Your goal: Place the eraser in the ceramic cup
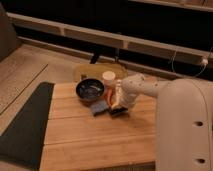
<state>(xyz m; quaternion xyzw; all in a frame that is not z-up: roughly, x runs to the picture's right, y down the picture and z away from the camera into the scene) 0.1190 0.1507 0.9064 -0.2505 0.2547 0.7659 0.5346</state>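
The ceramic cup (108, 76) is small and pale cream and stands upright at the back of the wooden table, just right of the dark bowl. My gripper (118, 105) hangs from the white arm that reaches in from the right. It is low over the table, in front of the cup and right of the blue-grey pad. There is a small black shape at the arm's end. I cannot tell whether it is part of the gripper or a separate object that the gripper may be touching.
A wide dark bowl (90, 90) sits left of the cup. A blue-grey pad (99, 107) lies in front of the bowl. A white item with orange marks (111, 95) is beside the gripper. The wooden table (85, 140) has a dark mat (25, 125) to its left.
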